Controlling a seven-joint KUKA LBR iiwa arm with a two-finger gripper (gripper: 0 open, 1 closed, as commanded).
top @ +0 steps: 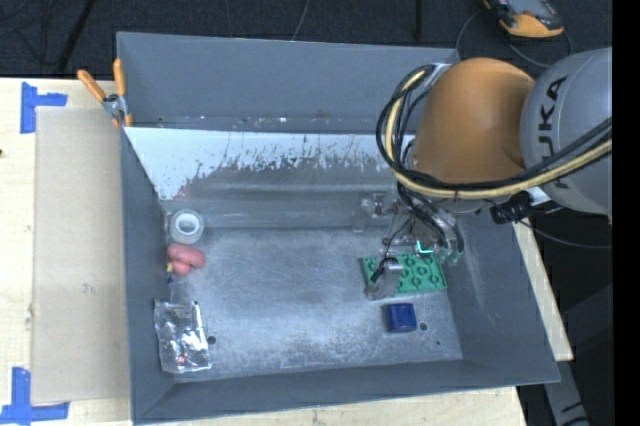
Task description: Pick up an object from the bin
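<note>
My gripper [385, 276] is down at the right side of the bin floor, its fingertips on the left edge of a flat green rectangular piece [418, 275] with dark dots. The gripper's body hides part of that piece. A small blue block [401, 317] lies just in front of it, apart from the fingers.
At the left side of the bin lie a clear tape roll [186, 226], a pink lumpy thing [186, 259] and a crumpled silver foil packet [181, 337]. The arm's orange cover and cables hang over the bin's right rear.
</note>
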